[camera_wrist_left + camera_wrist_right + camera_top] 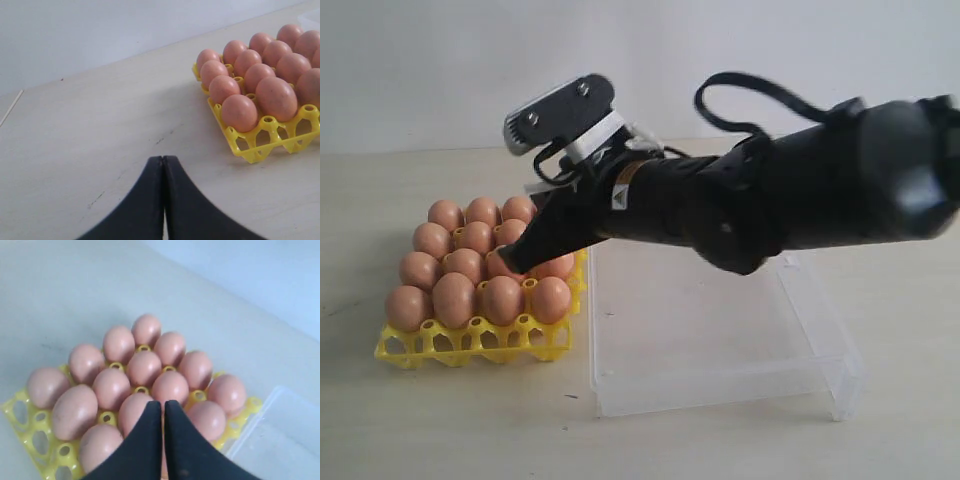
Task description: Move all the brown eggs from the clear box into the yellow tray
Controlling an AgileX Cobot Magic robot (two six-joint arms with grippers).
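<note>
Worktop point(440, 420) | brown eggs point(453, 297) fill yellow tray point(410, 350), clear box point(720, 335) bare: likely finished | right tool point(162, 405) together, empty | next: lift clear

Brown eggs point(453, 297) crowd yellow tray point(470, 345), touching. Right claw point(510, 262), tips together, hangs high over eggs nearest clear box point(820, 330); arm point(770, 200) spans box corner. Surface point(350, 250) left of tray open.

The right pincer point(510, 262) and its arm point(740, 200) partly hide brown eggs point(453, 297) along the side of the yellow tray point(415, 350) by the clear box point(720, 380). The left wrist view's edge crops the tray.
</note>
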